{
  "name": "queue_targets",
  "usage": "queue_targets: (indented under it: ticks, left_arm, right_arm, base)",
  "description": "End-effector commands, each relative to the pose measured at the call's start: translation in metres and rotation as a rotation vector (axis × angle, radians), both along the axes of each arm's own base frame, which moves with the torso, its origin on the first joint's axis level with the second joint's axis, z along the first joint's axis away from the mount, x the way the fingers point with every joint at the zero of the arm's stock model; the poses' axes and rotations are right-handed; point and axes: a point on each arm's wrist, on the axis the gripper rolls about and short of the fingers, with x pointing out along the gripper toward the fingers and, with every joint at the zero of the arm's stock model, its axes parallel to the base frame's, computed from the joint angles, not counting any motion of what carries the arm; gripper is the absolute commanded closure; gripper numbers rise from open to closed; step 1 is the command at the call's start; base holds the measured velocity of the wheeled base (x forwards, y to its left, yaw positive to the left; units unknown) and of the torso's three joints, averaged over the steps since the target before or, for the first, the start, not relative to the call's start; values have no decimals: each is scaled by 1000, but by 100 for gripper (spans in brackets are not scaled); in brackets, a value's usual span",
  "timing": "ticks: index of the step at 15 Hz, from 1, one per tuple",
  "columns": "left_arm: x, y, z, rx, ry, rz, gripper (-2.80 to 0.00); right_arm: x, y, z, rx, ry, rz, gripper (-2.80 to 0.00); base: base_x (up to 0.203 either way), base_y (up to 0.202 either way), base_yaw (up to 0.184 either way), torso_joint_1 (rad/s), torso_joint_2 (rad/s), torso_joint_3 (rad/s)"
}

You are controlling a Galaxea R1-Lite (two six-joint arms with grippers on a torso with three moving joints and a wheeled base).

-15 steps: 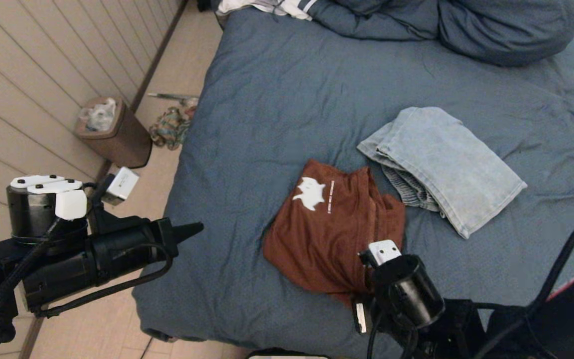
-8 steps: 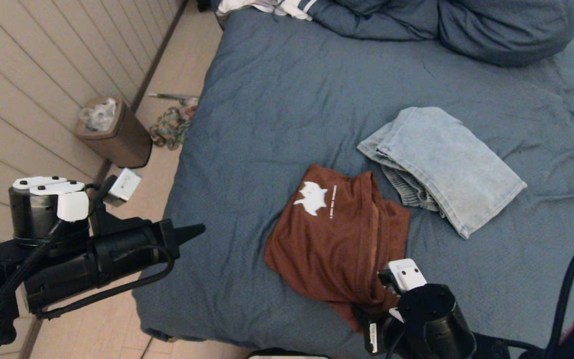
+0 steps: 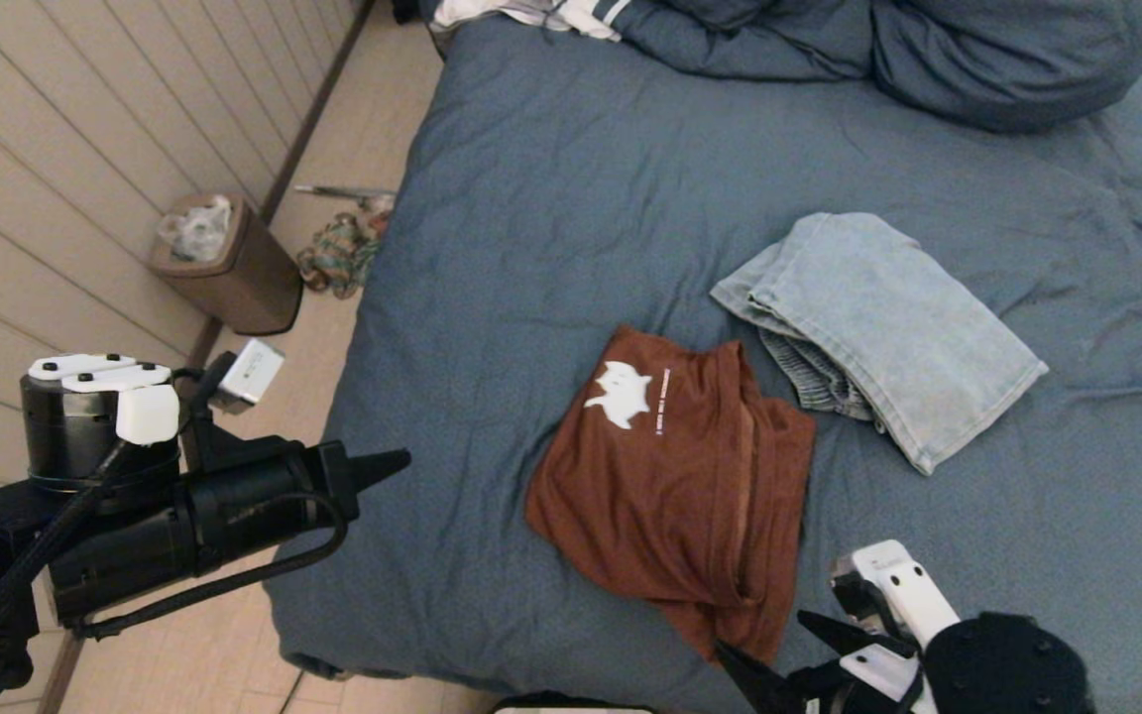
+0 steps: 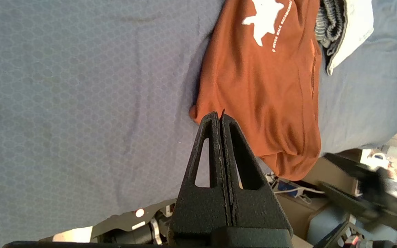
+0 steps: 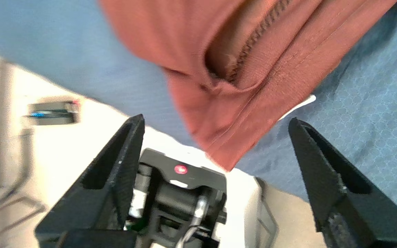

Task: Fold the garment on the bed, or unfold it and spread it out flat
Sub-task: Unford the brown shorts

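Observation:
A rust-brown garment [image 3: 670, 476] with a white print lies loosely folded on the bed [image 3: 571, 198], near its front edge. One corner hangs slightly over that edge. My right gripper [image 3: 764, 640] hovers just off the garment's near corner, open, with nothing between its fingers. The right wrist view shows the garment [image 5: 219, 69] ahead of the wide-apart right gripper [image 5: 215, 119]. My left gripper [image 3: 400, 459] is shut and empty, held off the bed's left side. In the left wrist view the left gripper [image 4: 219, 115] points toward the garment [image 4: 264, 86].
Folded light-blue jeans [image 3: 878, 327] lie to the right of the garment, almost touching it. A bunched blue duvet [image 3: 928, 50] fills the head of the bed. On the floor at left stand a brown bin [image 3: 229, 263] and a small heap of cloth [image 3: 338, 253].
My right gripper opened, let go of the garment's near edge and drew back toward the bed's front edge. The garment slid slightly nearer and settled. The left arm barely moved.

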Motion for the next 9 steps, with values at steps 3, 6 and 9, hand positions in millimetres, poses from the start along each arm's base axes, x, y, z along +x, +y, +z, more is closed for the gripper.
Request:
queue_targets:
  ticks: [3,6,9]
  left_arm:
    - [0,0,1,-5,-2,-5,0]
    - [0,-3,-1,-4,4,-15,0]
    - [-7,-18,-2,6,18,-75,0]
  right_arm:
    - [-34,-33,45,173,-113,71,-280]
    - [-39,-41,84,201,-113,81,0]
    - [-21,-46,118,238,-105,43,0]
  base:
    - [0,0,0,0,0,0]
    - [0,0,0,0,0,0]
    - [0,0,0,0,0,0]
